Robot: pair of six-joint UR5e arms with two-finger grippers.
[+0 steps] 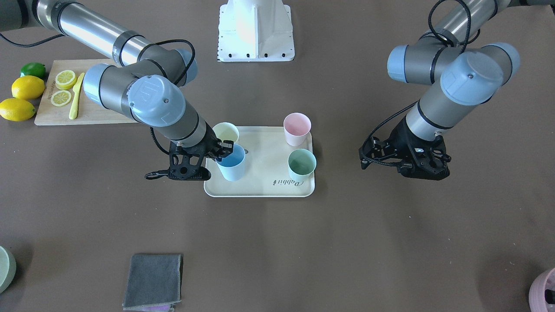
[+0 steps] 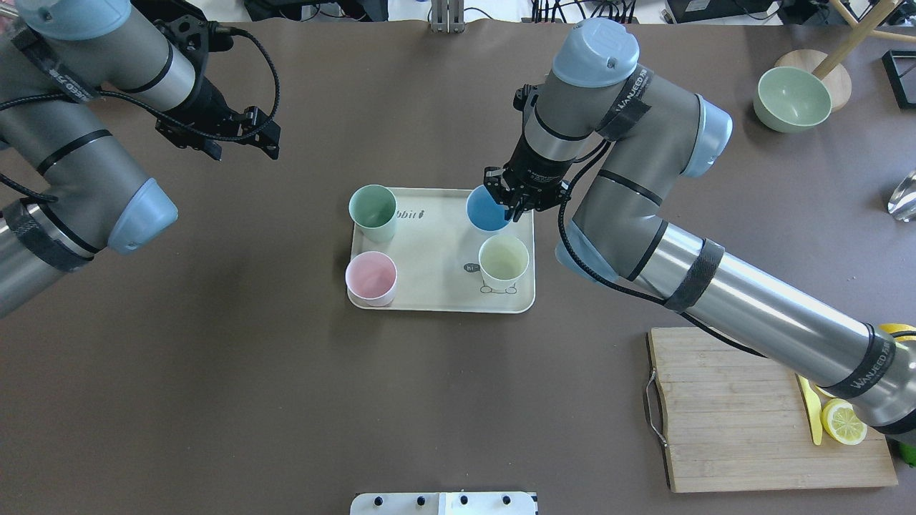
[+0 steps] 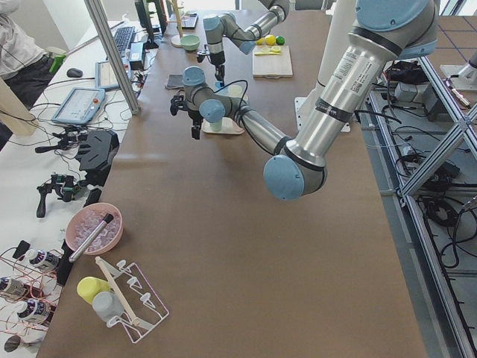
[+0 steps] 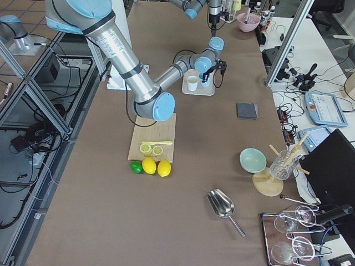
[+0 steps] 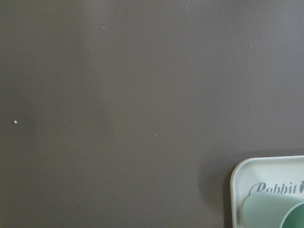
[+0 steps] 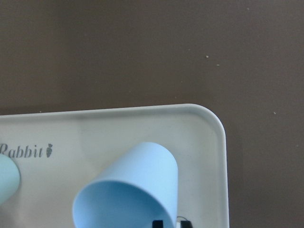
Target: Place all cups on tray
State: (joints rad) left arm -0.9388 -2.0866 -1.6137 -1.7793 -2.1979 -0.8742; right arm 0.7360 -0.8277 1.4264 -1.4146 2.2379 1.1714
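Note:
The cream tray (image 2: 436, 250) lies mid-table and all four cups are over it. The mint green cup (image 2: 373, 212), the pink cup (image 2: 371, 277) and the yellow cup (image 2: 504, 261) stand upright on it. My right gripper (image 2: 509, 207) is shut on the rim of the light blue cup (image 2: 486, 211) at the tray's far right corner. The wrist view shows that cup (image 6: 137, 185) low over the tray (image 6: 142, 123); I cannot tell if it touches. My left gripper (image 2: 243, 146) is open and empty, above bare table to the left of the tray.
A wooden cutting board (image 2: 744, 408) with lemon slices and a yellow knife lies near right, with whole lemons (image 1: 27, 87) beside it. A grey cloth (image 1: 154, 281) lies on the far side. A green bowl (image 2: 793, 98) stands far right.

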